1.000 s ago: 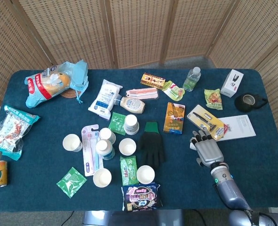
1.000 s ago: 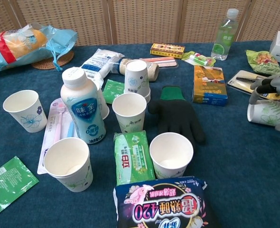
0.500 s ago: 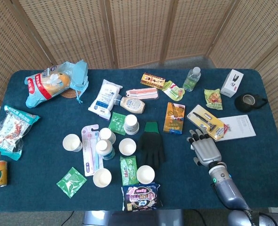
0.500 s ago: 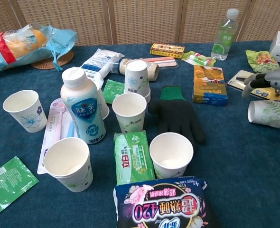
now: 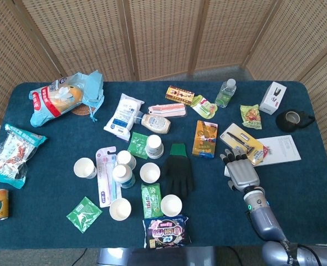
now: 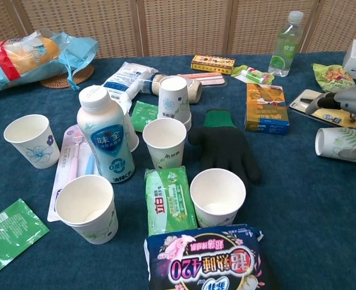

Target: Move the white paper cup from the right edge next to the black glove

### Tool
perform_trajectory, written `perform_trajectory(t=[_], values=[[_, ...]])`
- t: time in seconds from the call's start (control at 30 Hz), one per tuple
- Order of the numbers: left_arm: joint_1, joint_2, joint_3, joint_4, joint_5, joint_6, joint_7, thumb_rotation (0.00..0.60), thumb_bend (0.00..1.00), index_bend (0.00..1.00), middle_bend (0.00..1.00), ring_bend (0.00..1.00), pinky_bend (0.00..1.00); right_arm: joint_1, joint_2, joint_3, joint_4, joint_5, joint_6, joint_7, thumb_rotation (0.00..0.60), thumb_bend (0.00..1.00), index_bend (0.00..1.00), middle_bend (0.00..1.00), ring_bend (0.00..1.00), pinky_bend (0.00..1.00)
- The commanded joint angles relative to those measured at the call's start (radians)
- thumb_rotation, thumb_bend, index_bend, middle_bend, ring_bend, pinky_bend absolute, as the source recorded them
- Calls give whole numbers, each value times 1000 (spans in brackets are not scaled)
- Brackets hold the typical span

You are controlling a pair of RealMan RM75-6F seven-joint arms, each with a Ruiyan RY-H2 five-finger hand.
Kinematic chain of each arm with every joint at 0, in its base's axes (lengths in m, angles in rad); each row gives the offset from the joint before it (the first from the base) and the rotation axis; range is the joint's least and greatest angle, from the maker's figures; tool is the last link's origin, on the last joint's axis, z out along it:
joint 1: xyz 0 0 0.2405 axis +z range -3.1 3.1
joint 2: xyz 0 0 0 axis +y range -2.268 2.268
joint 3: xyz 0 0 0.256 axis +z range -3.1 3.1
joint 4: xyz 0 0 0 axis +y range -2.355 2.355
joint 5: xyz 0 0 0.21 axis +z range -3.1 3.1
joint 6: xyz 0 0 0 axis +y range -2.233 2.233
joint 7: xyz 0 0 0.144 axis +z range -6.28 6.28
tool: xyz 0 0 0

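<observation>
Chest view: the right hand (image 6: 354, 106) holds the paper cup (image 6: 341, 145) on its side at the frame's right edge, well apart from the black glove (image 6: 224, 147). Bare blue table (image 6: 298, 199) lies between them. No left hand shows.

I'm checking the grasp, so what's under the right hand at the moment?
Under the right hand lies the white paper cup, tipped on its side, base toward the black glove. The head view hides the cup under the hand, and the chest view cuts off its far end.
</observation>
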Motion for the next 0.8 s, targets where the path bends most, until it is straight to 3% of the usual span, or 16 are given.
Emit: perform_trajectory(t=[0.03, 0.3, 0.5, 0.7, 0.8], values=[[0, 0, 0, 0, 0, 0, 0, 600, 412, 0, 51, 58, 15, -2, -5, -5, 13, 7, -7, 6, 596, 351, 110, 0, 0, 0], [0, 0, 0, -9, 3, 1, 9, 600, 412, 0, 51, 58, 15, -7, -6, -13, 40, 12, -18, 22, 598, 352, 132, 0, 0, 0], [1, 2, 0, -13, 3, 3, 14, 600, 412, 0, 51, 58, 15, -11, -13, -16, 67, 14, -29, 38, 600, 361, 225, 0, 0, 0], [1, 2, 0, -15, 5, 5, 16, 600, 412, 0, 51, 58, 15, -23, -19, -15, 83, -22, -26, 77, 600, 393, 391, 0, 0, 0], [1, 1, 0, -15, 6, 6, 15, 600, 412, 0, 51, 58, 15, -29, -16, -14, 86, -36, -24, 92, 600, 393, 404, 0, 0, 0]])
